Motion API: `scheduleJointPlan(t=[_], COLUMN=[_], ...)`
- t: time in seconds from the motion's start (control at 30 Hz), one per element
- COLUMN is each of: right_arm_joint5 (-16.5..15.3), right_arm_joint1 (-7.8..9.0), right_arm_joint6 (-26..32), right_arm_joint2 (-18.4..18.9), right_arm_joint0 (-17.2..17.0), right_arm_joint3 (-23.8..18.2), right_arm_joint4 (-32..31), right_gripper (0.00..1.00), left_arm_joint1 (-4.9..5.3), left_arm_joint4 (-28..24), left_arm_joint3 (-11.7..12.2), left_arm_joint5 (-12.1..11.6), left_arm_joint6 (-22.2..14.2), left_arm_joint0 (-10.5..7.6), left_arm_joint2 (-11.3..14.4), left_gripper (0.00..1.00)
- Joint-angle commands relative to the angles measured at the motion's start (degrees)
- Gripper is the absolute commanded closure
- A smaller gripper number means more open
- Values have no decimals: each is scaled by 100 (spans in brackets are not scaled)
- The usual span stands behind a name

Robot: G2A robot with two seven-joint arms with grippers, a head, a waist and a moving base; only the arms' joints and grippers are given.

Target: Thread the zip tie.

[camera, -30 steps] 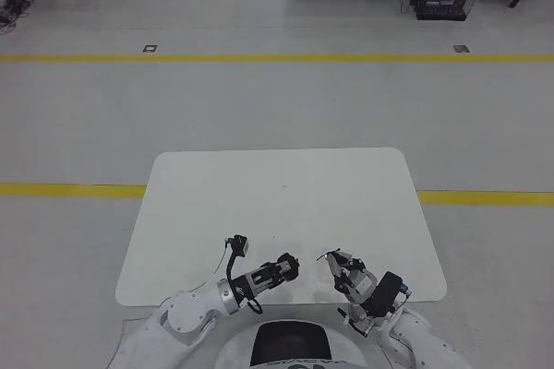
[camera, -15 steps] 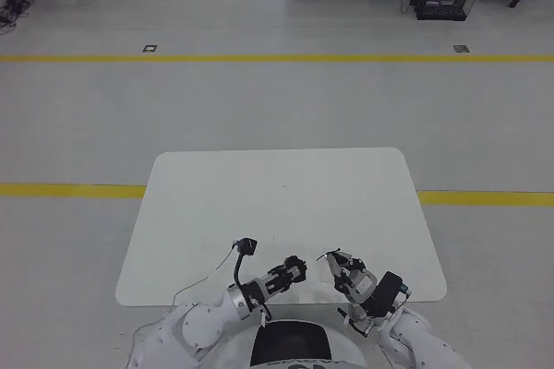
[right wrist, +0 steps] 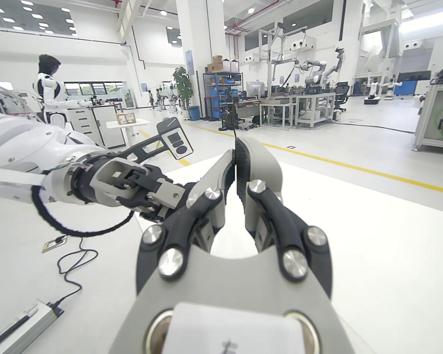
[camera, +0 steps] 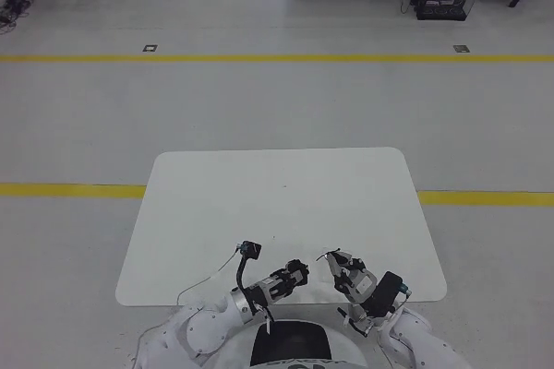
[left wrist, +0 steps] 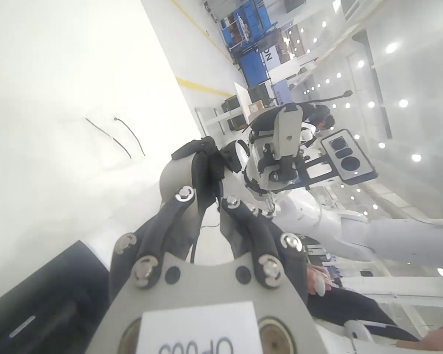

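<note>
The zip tie (right wrist: 235,134) is a thin black strand, pinched between the closed fingertips of the right gripper (right wrist: 236,156), with a short length sticking out past them. Near it, at 9 o'clock, the left gripper (camera: 296,269) has its fingers pressed together. Both are over the 6 o'clock edge of the table (camera: 277,184).

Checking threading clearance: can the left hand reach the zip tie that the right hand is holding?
Probably yes. The zip tie sticks out past the right hand's shut fingertips, and the left hand sits close beside it with nothing between them.
</note>
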Motion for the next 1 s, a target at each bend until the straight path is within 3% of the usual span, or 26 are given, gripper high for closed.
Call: scheduleJointPlan(t=[0.0,0.1,0.2,0.37,0.6,0.87,0.97], right_arm_joint5=[0,0,0,0,0,0,0], right_arm_joint1=[0,0,0,0,0,0,0], right_arm_joint6=[0,0,0,0,0,0,0], right_arm_joint2=[0,0,0,0,0,0,0], right_arm_joint0=[0,0,0,0,0,0,0], right_arm_joint3=[0,0,0,0,0,0,0], right_arm_joint4=[0,0,0,0,0,0,0], right_gripper=[100,100,100,100,100,100,100], left_arm_joint1=[30,98,174,336,570,704,712], left_arm_joint4=[551,1117,1287,1346,2255,2561,2566], left_arm_joint3=[-46,-105,-144,-189,-101,74,90], left_arm_joint5=[1,1,1,1,1,1,1], left_arm_joint6=[397,831,1063,1407,2171,2857,2900], left_arm_joint0=[113,232,278,208,109,-67,-76], left_arm_joint2=[13,54,182,377,696,1052,1077], left_gripper=[100,100,100,100,100,100,100])
